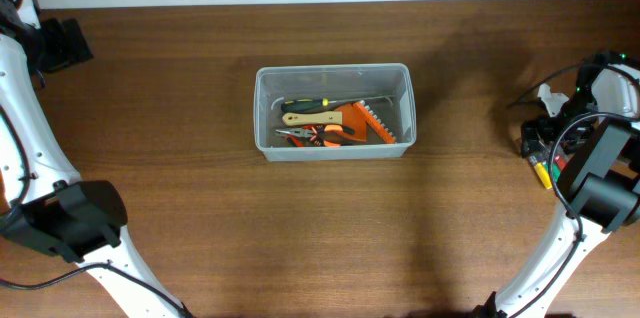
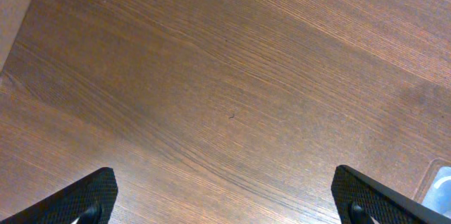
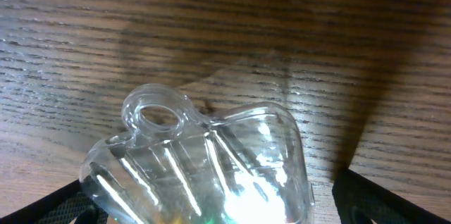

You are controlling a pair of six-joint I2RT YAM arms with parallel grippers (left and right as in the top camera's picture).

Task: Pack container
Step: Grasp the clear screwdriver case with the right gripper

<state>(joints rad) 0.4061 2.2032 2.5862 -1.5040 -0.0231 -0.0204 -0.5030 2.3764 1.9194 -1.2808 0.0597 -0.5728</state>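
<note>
A dark brown wood-grain table (image 1: 200, 208) carries two things. The translucent container (image 1: 333, 113) stands on it well apart from both arms, far off to the right of the left gripper (image 1: 62, 43) and far off to the left of the right gripper (image 1: 542, 148). A small clear case (image 3: 211, 160) appears to rest on the wood directly under the right gripper, between its widely spread jaws, with its hang loop pointing forward past the tips.

We hold our left arm (image 1: 62, 220) at ten o'clock and our right arm (image 1: 605, 173) at three o'clock. Left gripper (image 2: 223, 182) and right gripper (image 3: 208, 185) both face down, jaws spread wide.
</note>
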